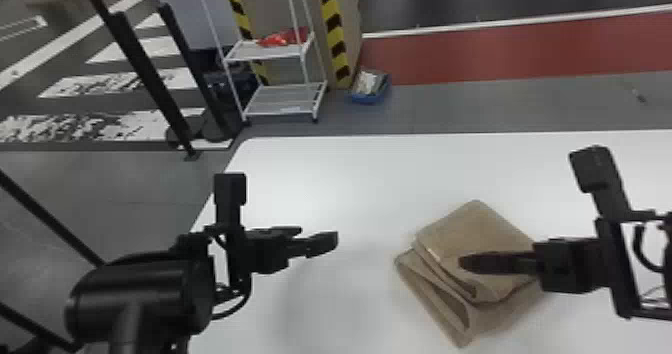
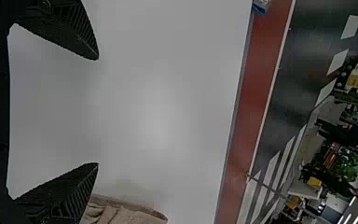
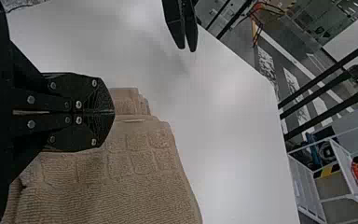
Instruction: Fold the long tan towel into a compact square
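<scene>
Head view shows the towel (image 1: 475, 228) at 4 o'clock, seemingly mostly folded, with 1 uneven side left to square, the right gripper (image 1: 462, 263) over it closed, apparently empty, the left gripper (image 1: 318, 236), at its 9 o'clock, wide open, empty.

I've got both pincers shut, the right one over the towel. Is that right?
No, the left pincer is open: the left wrist view shows its fingers well apart. The right pincer is shut over the towel, as you say.
</scene>
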